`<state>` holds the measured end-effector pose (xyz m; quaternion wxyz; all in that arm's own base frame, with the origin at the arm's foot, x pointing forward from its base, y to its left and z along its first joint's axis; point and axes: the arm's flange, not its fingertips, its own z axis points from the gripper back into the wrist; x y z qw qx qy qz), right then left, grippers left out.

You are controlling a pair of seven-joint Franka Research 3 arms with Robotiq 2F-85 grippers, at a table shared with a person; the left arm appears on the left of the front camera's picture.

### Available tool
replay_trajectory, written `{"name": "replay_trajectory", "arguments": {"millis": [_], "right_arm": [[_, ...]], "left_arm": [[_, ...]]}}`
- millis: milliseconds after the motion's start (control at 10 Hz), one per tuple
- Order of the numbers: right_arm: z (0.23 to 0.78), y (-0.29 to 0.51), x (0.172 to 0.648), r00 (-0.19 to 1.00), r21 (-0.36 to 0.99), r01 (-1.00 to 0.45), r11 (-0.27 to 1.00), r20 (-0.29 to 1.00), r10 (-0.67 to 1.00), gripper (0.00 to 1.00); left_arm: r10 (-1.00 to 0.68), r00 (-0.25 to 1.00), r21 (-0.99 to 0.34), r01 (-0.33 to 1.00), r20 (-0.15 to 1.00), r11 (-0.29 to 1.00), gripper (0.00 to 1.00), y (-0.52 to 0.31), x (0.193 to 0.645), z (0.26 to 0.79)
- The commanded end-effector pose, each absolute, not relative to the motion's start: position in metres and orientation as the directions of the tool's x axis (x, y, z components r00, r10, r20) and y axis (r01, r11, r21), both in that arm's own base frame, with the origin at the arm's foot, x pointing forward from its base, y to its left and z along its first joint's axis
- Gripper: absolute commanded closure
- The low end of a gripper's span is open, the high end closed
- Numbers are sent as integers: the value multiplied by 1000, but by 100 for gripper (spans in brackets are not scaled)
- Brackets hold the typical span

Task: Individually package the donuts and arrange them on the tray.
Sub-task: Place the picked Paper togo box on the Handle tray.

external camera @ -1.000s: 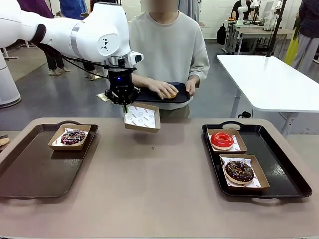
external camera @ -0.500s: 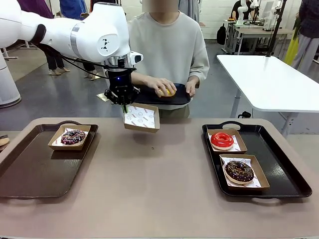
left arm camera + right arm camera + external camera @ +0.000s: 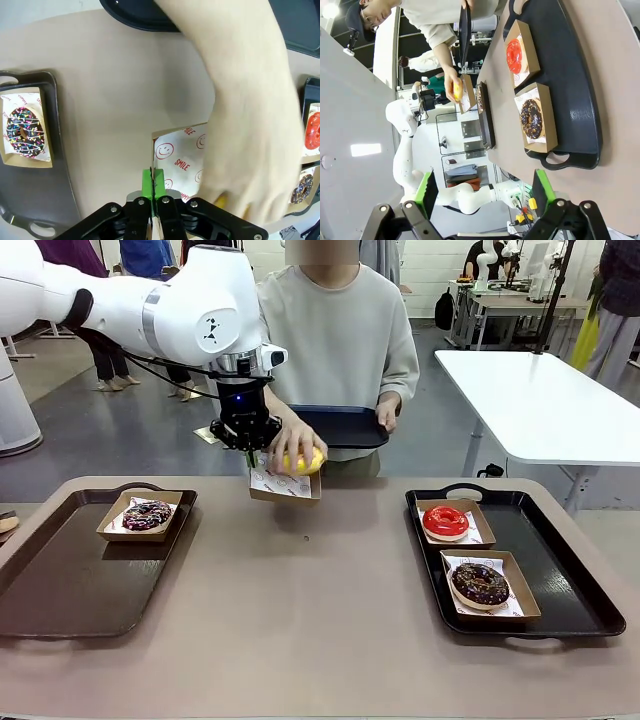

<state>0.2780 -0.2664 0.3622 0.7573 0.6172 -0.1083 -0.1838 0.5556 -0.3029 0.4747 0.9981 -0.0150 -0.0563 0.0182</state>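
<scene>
While person's hand lowers glossy yellow donut | left hand clamps paper-lined cardboard box | right hand spread apart

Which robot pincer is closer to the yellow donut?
Left. The left pincer holds up the paper-lined box just beside the yellow donut in the person's hand. The right pincer hangs open, far off past the right tray.

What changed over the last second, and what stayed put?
The person's hand lifted the yellow donut off their black tray and brought it down into the box held by the shut left gripper. Gripper, box and other boxed donuts stayed put.
</scene>
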Motion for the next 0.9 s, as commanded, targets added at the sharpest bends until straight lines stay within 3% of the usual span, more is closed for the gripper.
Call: {"name": "replay_trajectory", "arguments": {"millis": [0,800], "right_arm": [[364,-268,277,909,976,147,162,-69,-411,0],[364,-268,277,909,976,147,162,-69,-411,0]], "left_arm": [[47,993,-33,-43,109,999,100,-302,555,475],[47,993,-33,-43,109,999,100,-302,555,475]]}}
